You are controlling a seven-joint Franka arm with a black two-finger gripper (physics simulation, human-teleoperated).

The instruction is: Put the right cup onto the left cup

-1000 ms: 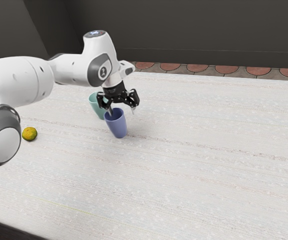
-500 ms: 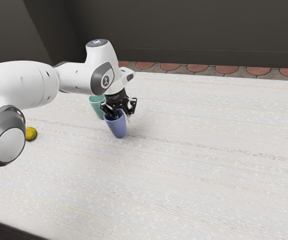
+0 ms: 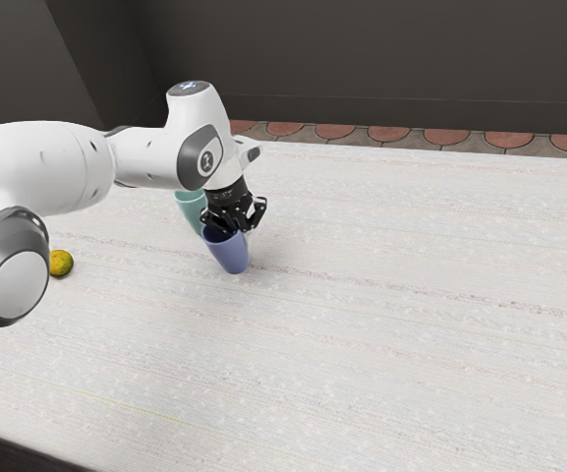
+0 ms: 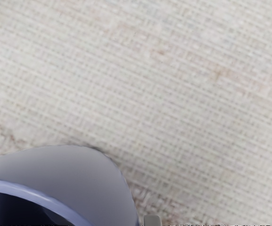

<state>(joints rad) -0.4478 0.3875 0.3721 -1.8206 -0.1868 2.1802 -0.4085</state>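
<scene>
Reaching the blue cup [image 3: 231,257]; stacking all to do

The gripper [image 3: 232,228] is down at the rim of the blue cup, which I take to be the right one of the pair. Whether it has closed on the wall I cannot tell, so I would not count the grasp as made. The cup stands on the table [image 3: 391,324], its base seemingly down and its mouth upward.

The green cup [image 3: 189,207], by my reading the left one and the target, is just beside it, partly behind the gripper. Nothing is stacked.

So the approach looks done, and the rest remains: secure the hold, lift the blue cup above the green rim, line the two up, lower, and let go. The cups are close together, so a sideways move before enough height could knock the green one.
</scene>
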